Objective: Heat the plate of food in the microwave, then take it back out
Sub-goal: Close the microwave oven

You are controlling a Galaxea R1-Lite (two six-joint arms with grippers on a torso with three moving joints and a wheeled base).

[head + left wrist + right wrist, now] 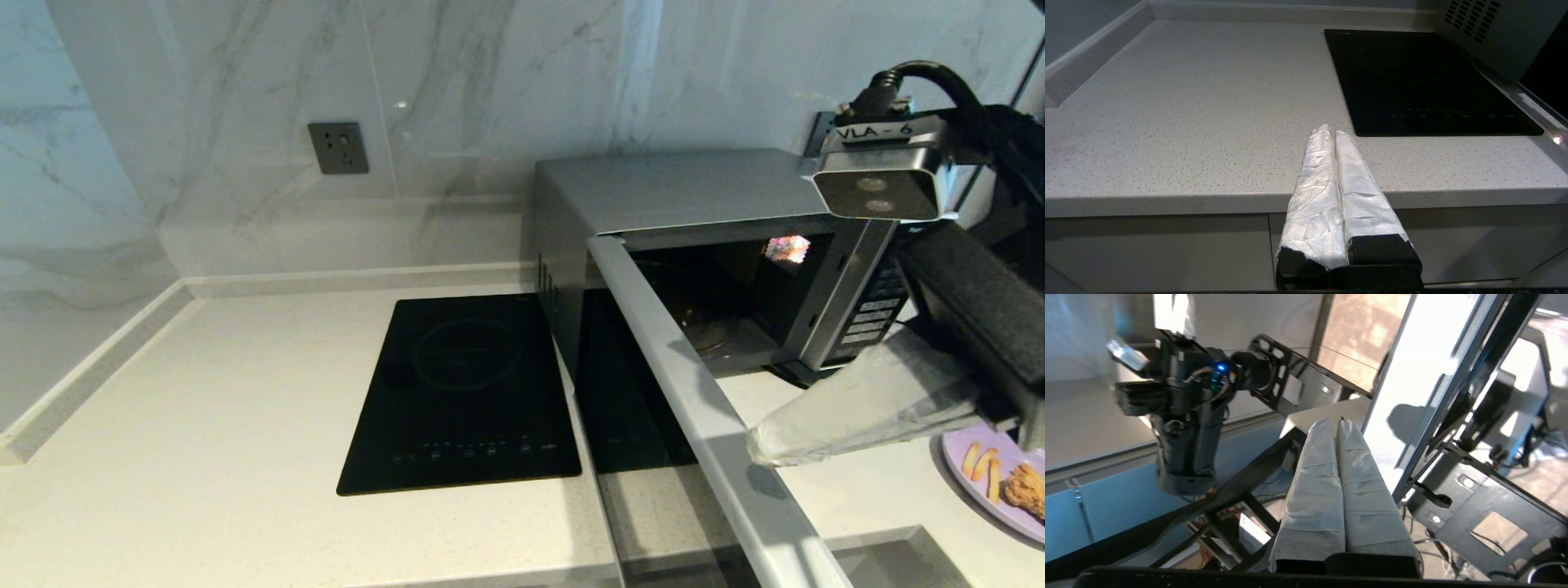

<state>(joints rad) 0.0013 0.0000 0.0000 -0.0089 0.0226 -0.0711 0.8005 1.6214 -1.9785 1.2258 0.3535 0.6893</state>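
Your right hand [755, 449] hangs with its wrapped fingers pressed together and nothing between them, its tip right at the inner edge of the microwave [694, 237] door, which stands swung open. The plate of food [992, 482] rests on the tabletop [204, 425] just to the hand's right, apart from it. Your left hand [1331, 132] is parked off the tabletop's front edge, also pressed together.

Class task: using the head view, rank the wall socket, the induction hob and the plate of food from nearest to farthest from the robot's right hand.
From the right hand:
1. Plate of food, beside it at the counter's right edge.
2. Induction hob, beyond the open microwave door, to the left.
3. Wall socket, up on the back wall.
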